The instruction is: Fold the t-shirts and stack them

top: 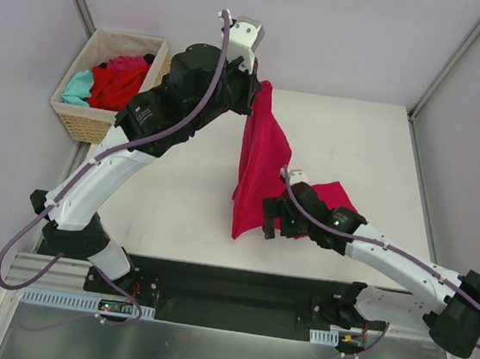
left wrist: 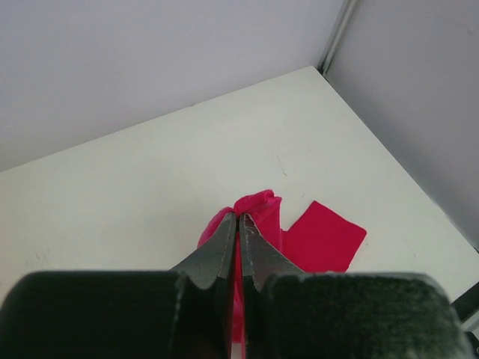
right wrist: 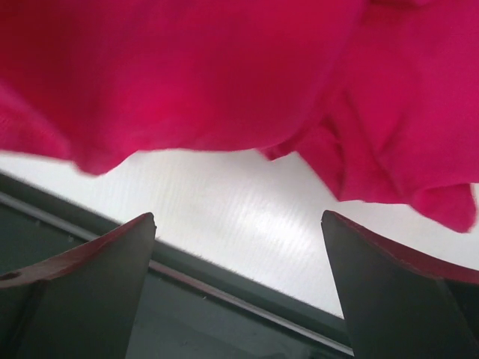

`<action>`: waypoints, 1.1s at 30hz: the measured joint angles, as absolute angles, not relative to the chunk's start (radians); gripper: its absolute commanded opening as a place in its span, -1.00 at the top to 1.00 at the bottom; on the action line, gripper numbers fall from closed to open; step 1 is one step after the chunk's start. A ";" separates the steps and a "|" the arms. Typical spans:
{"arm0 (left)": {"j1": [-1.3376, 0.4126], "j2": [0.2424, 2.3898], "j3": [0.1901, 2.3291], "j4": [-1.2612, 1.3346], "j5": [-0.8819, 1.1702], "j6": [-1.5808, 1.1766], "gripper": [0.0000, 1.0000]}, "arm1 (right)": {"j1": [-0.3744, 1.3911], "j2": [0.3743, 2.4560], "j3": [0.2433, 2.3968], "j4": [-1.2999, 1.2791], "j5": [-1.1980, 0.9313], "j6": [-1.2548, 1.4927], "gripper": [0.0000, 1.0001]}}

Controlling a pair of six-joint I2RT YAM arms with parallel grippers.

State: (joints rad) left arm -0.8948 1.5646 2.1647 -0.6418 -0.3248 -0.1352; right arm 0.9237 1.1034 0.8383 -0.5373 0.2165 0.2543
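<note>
A magenta-pink t-shirt (top: 260, 169) hangs from my left gripper (top: 257, 86), which is shut on its top edge high above the table; the cloth shows between the jaws in the left wrist view (left wrist: 258, 206). Its lower end rests on the table, with one part spread flat to the right (top: 339, 195). My right gripper (top: 271, 225) is open and empty, low beside the shirt's bottom edge; the shirt (right wrist: 224, 82) fills the top of the right wrist view above the open fingers. Red, teal and pink t-shirts (top: 116, 83) lie bunched in the basket.
A tan wicker basket (top: 80, 122) stands at the back left, beside the table. The white table (top: 178, 190) ends at a dark rail (top: 236, 287) along the near edge. Enclosure walls and metal posts surround the table.
</note>
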 measured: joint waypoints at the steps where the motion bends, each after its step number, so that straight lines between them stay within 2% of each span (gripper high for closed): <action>1: -0.894 1.565 2.165 -0.642 -0.325 -0.136 1.00 | 0.953 1.117 0.847 -0.539 0.221 0.255 -0.96; 9: -0.874 1.567 2.160 -0.642 -0.341 -0.136 1.00 | 1.230 1.285 0.935 -0.544 0.264 0.280 -0.94; 14: -0.862 1.555 2.086 -0.634 -0.433 -0.138 1.00 | 1.279 1.300 0.947 -0.577 0.364 0.326 -0.93; 22: -0.784 1.343 1.551 -0.623 -0.650 -0.302 1.00 | 1.154 1.044 0.919 -0.670 0.544 0.336 -0.93; 23: -0.769 1.304 1.475 -0.636 -0.686 -0.335 0.89 | 1.151 1.030 0.920 -0.686 0.563 0.335 -0.93; 24: -0.756 1.266 1.402 -0.644 -0.721 -0.363 0.57 | 1.149 1.023 0.920 -0.698 0.579 0.332 -0.93; 25: -0.744 1.230 1.342 -0.654 -0.752 -0.394 0.14 | 1.145 1.020 0.920 -0.710 0.592 0.330 -0.93; 26: -0.738 1.202 1.299 -0.678 -0.778 -0.421 -0.97 | 1.140 1.020 0.920 -0.720 0.598 0.327 -0.93; 33: -0.733 1.148 1.263 -0.789 -0.818 -0.580 -0.98 | 1.086 0.999 0.918 -0.739 0.613 0.300 -0.93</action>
State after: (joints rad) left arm -0.7330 1.1481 1.2629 -0.7895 -0.8177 -0.5804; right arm 1.0859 0.9989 0.9176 -0.7387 0.6132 0.3004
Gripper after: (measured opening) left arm 0.990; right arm 0.967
